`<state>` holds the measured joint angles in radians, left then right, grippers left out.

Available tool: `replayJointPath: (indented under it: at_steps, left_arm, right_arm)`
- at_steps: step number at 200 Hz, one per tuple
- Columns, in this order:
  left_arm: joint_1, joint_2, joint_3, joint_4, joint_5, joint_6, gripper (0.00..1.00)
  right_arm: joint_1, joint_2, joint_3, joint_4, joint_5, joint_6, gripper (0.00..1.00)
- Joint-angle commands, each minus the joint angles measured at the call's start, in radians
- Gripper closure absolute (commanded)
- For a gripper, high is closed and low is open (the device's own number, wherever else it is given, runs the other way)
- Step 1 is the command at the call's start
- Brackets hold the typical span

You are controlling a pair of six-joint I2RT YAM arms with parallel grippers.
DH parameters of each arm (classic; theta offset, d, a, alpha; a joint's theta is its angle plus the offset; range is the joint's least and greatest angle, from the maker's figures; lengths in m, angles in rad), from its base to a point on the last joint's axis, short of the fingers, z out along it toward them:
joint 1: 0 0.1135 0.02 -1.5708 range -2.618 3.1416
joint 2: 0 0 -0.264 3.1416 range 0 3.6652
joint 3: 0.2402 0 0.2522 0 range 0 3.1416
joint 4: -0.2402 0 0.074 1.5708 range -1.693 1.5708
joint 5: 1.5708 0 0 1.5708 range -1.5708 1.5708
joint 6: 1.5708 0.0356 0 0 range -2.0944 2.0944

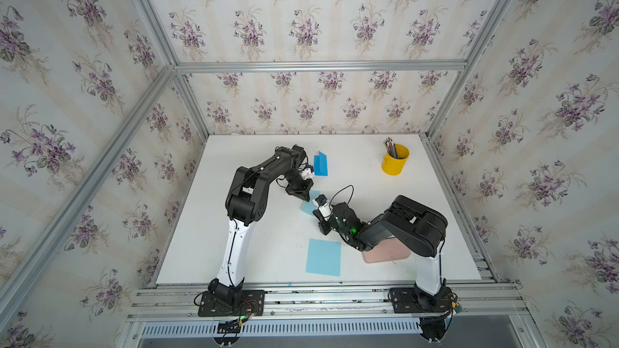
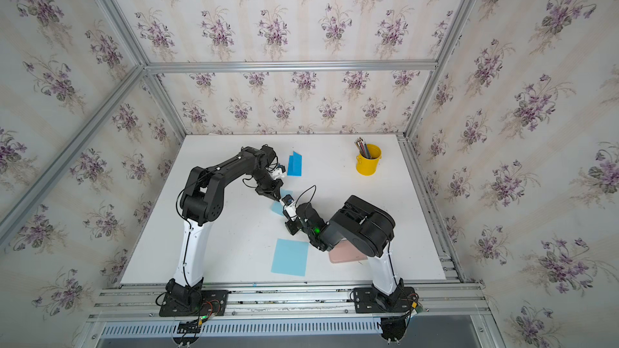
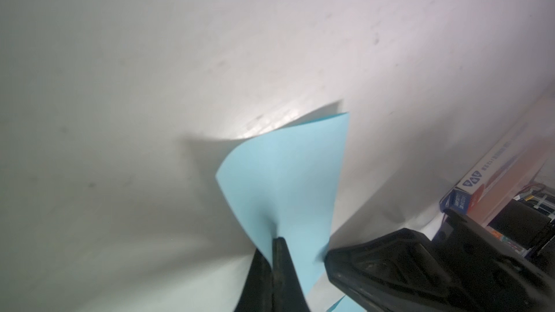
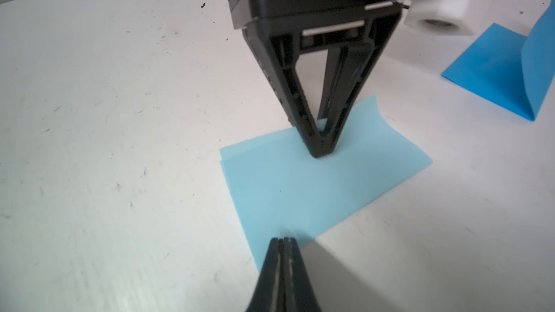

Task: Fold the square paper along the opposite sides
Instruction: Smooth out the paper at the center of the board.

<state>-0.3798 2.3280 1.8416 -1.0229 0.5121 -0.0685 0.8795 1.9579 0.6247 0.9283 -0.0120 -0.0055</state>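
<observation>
2 closed jaws atop folded paper [image 4: 315,193]

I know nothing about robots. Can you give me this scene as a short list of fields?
Being worked on: light blue paper, folded over, lying on the white table
Left gripper: shut, tip down on that paper
Right gripper: shut, tip at the paper's edge
Also on the table: flat light blue sheet, darker blue folded paper, yellow cup of pencils

Folded paper [image 1: 306,208] ctr table [image 1: 368,175]; flat sheet [image 1: 323,257] in front; cup [image 1: 395,159] rear R.
</observation>
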Motion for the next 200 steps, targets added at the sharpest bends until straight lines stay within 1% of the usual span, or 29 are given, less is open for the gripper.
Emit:
replayJointPath:
  at_steps: [1,13,28,52,82,103,121,144,171,200]
  left_arm:
    - [0.005,0.005,0.004,0.003,-0.073,0.004,1.00]
    - [0.006,0.002,0.005,0.003,-0.073,0.002,1.00]
    - [0.006,-0.003,0.004,0.001,-0.072,0.000,1.00]
    - [0.005,-0.010,-0.008,0.004,-0.081,-0.002,1.00]
    - [0.005,0.002,0.011,-0.004,-0.080,-0.001,1.00]
    - [0.005,0.001,0.014,-0.004,-0.084,-0.001,1.00]
    - [0.006,0.006,0.019,-0.002,-0.083,0.001,1.00]
    - [0.006,0.027,0.053,-0.023,-0.080,0.002,1.00]
    - [0.007,0.027,0.055,-0.023,-0.088,0.006,1.00]
    - [0.009,0.024,0.056,-0.024,-0.087,0.001,1.00]
  right_arm:
    - [0.005,-0.057,-0.017,-0.064,0.007,-0.031,0.98]
    - [0.005,-0.072,-0.010,-0.044,-0.001,-0.046,0.98]
    - [0.006,-0.057,0.035,-0.043,-0.006,-0.050,0.98]
    - [0.010,-0.008,0.105,-0.043,-0.024,-0.037,0.98]
    - [0.012,0.077,0.168,-0.035,-0.038,-0.037,0.98]
    - [0.011,0.109,0.157,-0.001,-0.048,-0.031,0.98]
    - [0.012,0.120,0.145,-0.012,-0.046,-0.031,0.98]
    - [0.012,0.116,0.128,-0.025,-0.046,-0.027,0.98]
    - [0.013,0.088,0.107,-0.053,-0.037,-0.030,0.98]
    - [0.038,-0.015,0.049,-0.073,-0.018,-0.040,0.98]
